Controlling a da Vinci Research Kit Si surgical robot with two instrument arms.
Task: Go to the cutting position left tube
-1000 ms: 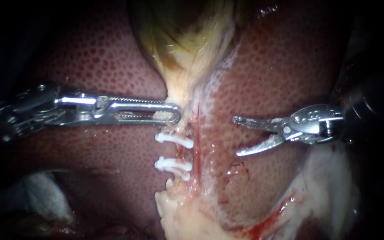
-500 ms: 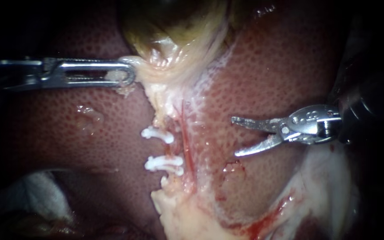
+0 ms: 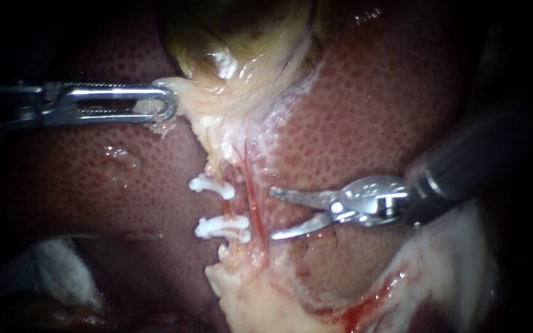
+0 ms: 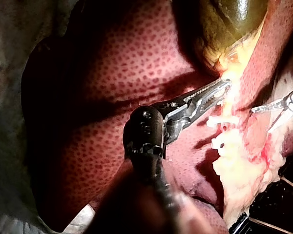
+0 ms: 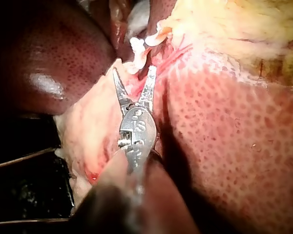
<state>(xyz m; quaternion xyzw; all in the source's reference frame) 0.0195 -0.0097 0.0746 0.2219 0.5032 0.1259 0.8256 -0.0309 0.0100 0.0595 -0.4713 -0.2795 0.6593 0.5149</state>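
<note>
Filling most of the endoscope view, the liver (image 3: pixel 371 123) lies dark red and speckled beneath everything else. The gallbladder (image 3: pixel 242 43), yellow-green and glistening, hangs in at the top centre and narrows downward into pale tissue. A ragged mass of pale fatty tissue (image 3: pixel 248 302), streaked with blood, sits at the bottom, and a patch of white gauze (image 3: pixel 57 265) lies dim in the lower left corner.

The left instrument (image 3: pixel 166 102) reaches in level from the left. Its long slotted jaws are clamped on the pale tissue at the gallbladder's narrow end, which is drawn out toward the left. The right instrument (image 3: pixel 274 214) comes in from the right, lower down, with its two thin blades spread apart and gripping nothing.

The left tube (image 3: pixel 237 209) runs down the middle from the gallbladder's narrow end to the fatty mass, with a thin red strand (image 3: pixel 253 203) just to its right. It carries an upper clip (image 3: pixel 212 186) and a lower clip (image 3: pixel 223 227), both white. The blade tips stand just right of the red strand, level with the stretch between the two clips, not touching the tube
</note>
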